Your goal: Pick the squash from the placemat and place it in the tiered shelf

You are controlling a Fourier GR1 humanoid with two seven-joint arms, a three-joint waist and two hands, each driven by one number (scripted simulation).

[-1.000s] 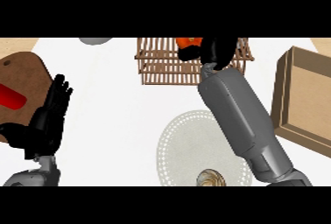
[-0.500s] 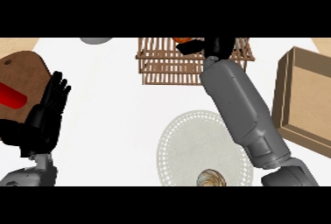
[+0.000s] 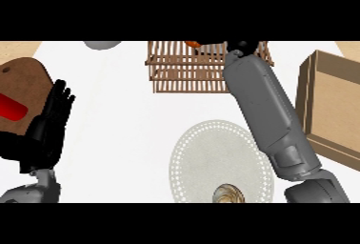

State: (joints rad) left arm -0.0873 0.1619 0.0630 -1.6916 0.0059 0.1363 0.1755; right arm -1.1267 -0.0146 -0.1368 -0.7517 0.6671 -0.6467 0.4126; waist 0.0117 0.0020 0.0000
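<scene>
Over slatted wooden tiered shelf (image 3: pixel 190 71), right hand (image 3: pixel 243 46) mostly cut off at top edge, grip unreadable. Orange squash (image 3: pixel 193 43) sliver shows beside it. Round woven placemat (image 3: pixel 211 157) below. Left hand (image 3: pixel 49 121) rests, fingers straight.

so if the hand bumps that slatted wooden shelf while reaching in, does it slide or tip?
Probably slides rather than tips: the shelf looks wide and low on the smooth white counter. Its open slats suggest it is light for its size, so a nudge from the right forearm reaching over it could shift it. Likely stiff, not floppy.
</scene>
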